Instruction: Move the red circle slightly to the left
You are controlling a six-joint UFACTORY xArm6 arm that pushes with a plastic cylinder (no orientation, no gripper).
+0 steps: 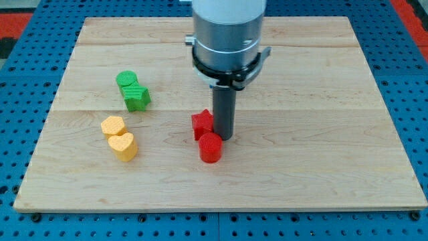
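Note:
The red circle [210,147] is a short red cylinder standing near the middle of the wooden board [321,154]. A second red block [200,124], star-like in shape, sits just above and left of it, touching or nearly touching. My tip [223,138] is the lower end of the dark rod. It stands just above and right of the red circle and right beside the red star-like block, partly hiding that block's right side.
A green cylinder [126,79] and a green star-like block [137,98] sit together at the upper left. A yellow hexagon block and a yellow heart-like block [113,126] [124,145] sit below them. The arm's grey body [227,33] hangs over the top centre. Blue pegboard surrounds the board.

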